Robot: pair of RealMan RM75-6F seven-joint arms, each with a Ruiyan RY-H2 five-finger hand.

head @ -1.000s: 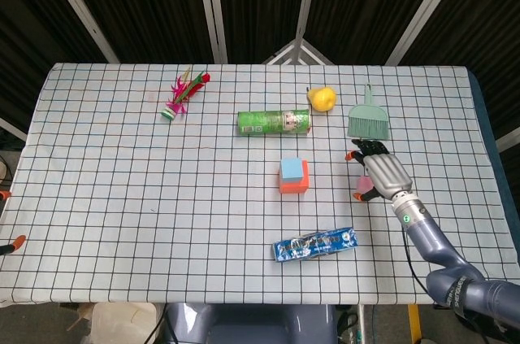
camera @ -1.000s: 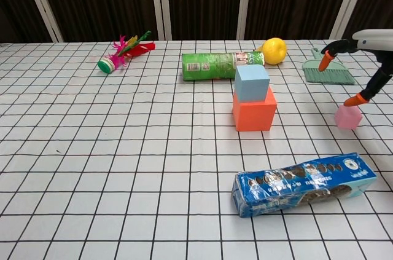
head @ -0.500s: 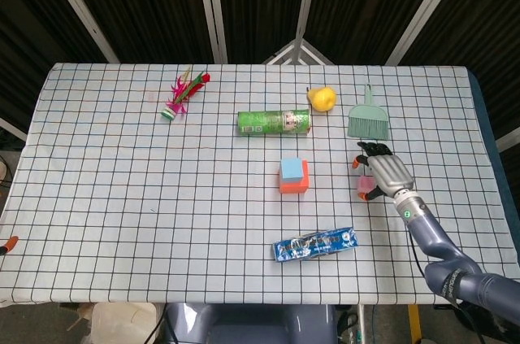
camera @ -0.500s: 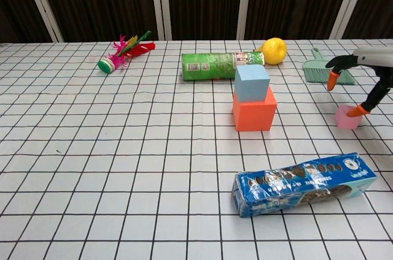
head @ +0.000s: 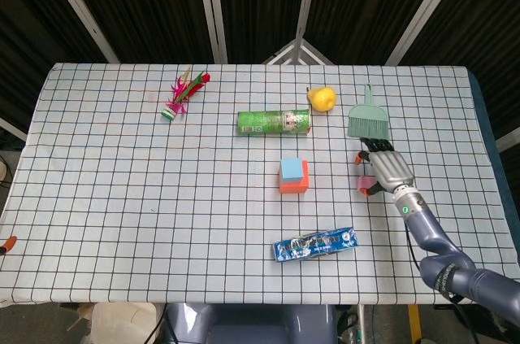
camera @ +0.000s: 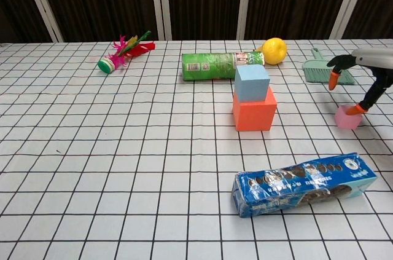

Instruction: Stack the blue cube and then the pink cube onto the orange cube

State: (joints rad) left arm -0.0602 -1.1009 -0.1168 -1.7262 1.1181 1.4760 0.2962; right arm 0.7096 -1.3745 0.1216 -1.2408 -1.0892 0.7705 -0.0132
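The blue cube (head: 291,168) (camera: 252,82) sits on top of the orange cube (head: 295,186) (camera: 253,116) near the table's middle. To their right the pink cube (head: 364,186) (camera: 347,120) rests on the cloth. My right hand (head: 388,168) (camera: 373,68) hovers over it with fingers spread, and one orange fingertip (camera: 355,110) touches the cube's top edge. In the head view the hand hides part of the pink cube. Of my left hand only an orange fingertip (head: 6,242) shows at the left edge, off the table.
A blue biscuit packet (head: 314,244) (camera: 304,184) lies in front of the stack. Behind it lie a green can (head: 275,122) (camera: 221,65), a pear (head: 322,98), and a green brush (head: 368,120) (camera: 324,69) just behind my right hand. A feathered shuttlecock (head: 182,93) is far left.
My right hand has come down and shifted slightly right, so its fingertip now meets the pink cube. The left hand's fingertips have drawn back at the left edge. The cubes have not moved.
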